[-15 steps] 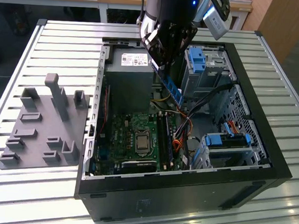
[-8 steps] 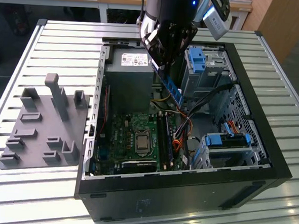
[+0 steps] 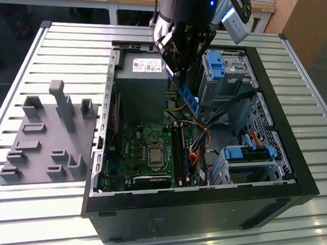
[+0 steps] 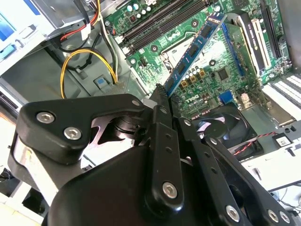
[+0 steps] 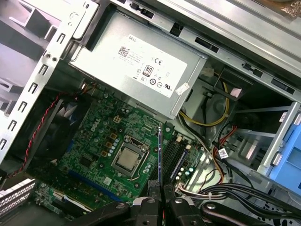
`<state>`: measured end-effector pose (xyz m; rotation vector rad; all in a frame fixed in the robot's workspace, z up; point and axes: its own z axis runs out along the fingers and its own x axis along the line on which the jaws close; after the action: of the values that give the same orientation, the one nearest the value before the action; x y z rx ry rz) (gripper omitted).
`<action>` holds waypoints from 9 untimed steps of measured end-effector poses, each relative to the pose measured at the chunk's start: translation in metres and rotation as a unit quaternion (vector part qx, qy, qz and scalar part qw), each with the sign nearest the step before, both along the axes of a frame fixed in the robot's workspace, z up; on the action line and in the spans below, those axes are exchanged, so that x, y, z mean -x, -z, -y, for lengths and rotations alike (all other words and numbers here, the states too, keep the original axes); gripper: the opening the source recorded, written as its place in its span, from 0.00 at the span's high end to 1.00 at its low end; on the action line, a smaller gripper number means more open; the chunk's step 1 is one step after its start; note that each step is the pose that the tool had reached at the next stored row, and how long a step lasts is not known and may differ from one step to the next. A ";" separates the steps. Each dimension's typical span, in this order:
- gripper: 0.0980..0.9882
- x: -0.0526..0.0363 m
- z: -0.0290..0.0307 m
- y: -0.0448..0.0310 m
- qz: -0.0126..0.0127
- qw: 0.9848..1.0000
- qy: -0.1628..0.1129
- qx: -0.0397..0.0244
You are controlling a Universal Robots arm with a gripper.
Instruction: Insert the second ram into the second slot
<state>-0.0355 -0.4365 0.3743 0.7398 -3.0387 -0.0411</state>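
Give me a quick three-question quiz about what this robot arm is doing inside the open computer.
1. Fill in: the grey fixture sits outside the computer case, on the exterior view's ____.
2. True or false: the gripper is shut on the second ram.
3. Where is the second ram? A) seated in a slot B) held above the motherboard C) lying on the grey fixture.
Key: 1 left; 2 true; 3 B.

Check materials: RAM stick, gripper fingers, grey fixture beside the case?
The second ram: glossy blue circuit board with dark chips. The gripper, shut on it: fingers are matte black bolted links, either metal or plastic. The grey fixture: uniform matte grey, probably plastic.
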 end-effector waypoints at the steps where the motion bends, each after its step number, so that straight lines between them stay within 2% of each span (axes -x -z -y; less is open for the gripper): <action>1: 0.96 0.0000 0.0000 0.0000 0.000 1.000 0.000 0.000; 9: 0.96 0.0000 0.0000 0.0001 0.000 1.000 0.003 0.000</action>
<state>-0.0355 -0.4365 0.3742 0.7322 -3.0406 -0.0412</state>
